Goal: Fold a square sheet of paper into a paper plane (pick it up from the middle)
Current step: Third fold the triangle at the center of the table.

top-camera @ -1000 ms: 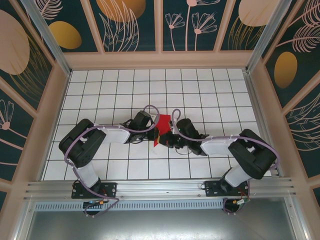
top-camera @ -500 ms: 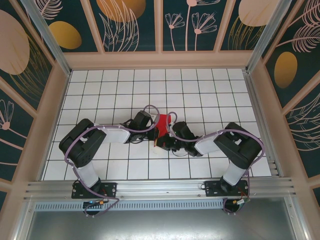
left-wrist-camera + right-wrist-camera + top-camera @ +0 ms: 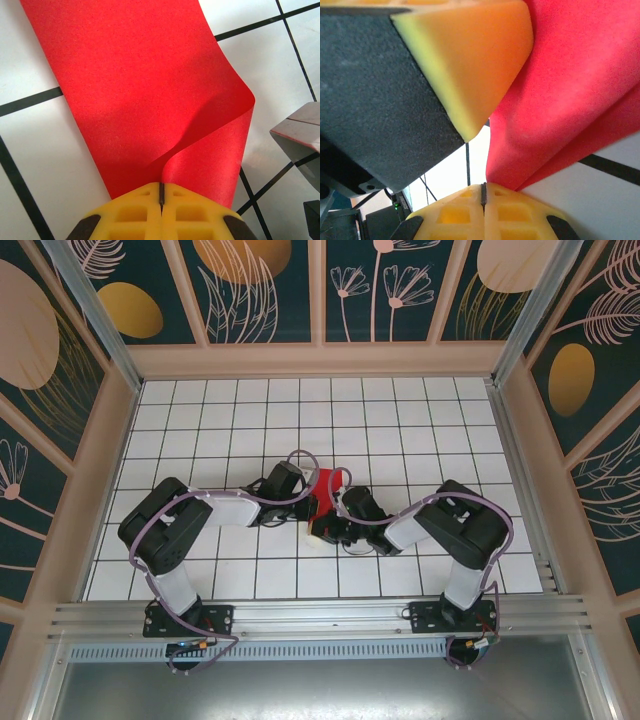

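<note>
The square sheet of paper (image 3: pixel 150 90) is thin, matte, bright red stock, no longer flat. In the left wrist view a broad band of it lies on the counter (image 3: pixel 400 420), and its right edge curls over in a smooth, uncreased loop that runs back down into the left hand (image 3: pixel 161 192). That hand's yellow, ribbed fingertips are pressed together on the red edge. The right hand (image 3: pixel 483 192) is also pinched closed on the paper, which rises from its yellow tips in two soft red layers, with a wedge-shaped yellow finger of the left hand just beside them. From above, the paper sits at the middle of the white, black-gridded counter between both hands. Compared with a second ago, the right arm has folded inward, bringing its hand closer to the left one, and the paper looks more bunched
</note>
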`<action>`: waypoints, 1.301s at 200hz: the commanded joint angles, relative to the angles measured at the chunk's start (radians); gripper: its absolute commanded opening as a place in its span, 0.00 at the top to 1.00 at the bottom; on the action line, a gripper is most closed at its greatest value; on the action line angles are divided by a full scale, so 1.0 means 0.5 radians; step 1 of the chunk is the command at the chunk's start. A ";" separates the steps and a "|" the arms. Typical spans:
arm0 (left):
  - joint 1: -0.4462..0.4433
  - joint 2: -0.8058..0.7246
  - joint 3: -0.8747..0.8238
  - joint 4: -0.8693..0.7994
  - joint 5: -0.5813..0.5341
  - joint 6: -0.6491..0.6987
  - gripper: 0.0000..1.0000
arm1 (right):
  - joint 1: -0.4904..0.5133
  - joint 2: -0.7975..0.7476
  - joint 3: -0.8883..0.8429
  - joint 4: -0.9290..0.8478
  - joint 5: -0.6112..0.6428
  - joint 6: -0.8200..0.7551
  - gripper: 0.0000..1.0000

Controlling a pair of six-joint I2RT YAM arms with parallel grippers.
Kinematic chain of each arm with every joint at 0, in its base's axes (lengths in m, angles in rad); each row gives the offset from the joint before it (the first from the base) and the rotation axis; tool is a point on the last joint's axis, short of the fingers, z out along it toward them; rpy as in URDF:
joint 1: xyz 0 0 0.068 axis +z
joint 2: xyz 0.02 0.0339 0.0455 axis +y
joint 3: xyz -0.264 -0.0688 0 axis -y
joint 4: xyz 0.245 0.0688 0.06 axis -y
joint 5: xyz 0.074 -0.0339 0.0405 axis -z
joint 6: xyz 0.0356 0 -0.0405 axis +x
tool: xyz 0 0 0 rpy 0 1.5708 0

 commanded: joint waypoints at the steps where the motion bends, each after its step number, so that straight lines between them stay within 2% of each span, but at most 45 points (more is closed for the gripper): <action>1: 0.006 0.086 0.000 -0.108 0.004 0.038 1.00 | 0.013 0.038 0.019 -0.027 0.006 0.002 1.00; 69: 0.007 0.073 -0.005 -0.117 0.005 0.042 1.00 | 0.011 -0.197 0.064 -0.126 0.012 -0.022 1.00; 135: 0.007 0.072 0.007 -0.133 0.007 0.055 1.00 | 0.010 -0.018 0.094 -0.156 0.092 0.055 1.00; 175: 0.008 0.082 0.016 -0.136 0.011 0.063 1.00 | 0.004 0.063 0.047 -0.114 0.057 0.069 1.00; 232: 0.006 0.083 0.026 -0.148 0.010 0.070 1.00 | -0.058 -0.288 0.078 -0.408 0.129 -0.060 1.00; 260: 0.007 0.077 0.030 -0.151 0.009 0.070 1.00 | -0.134 -0.289 0.062 -0.385 0.058 -0.085 1.00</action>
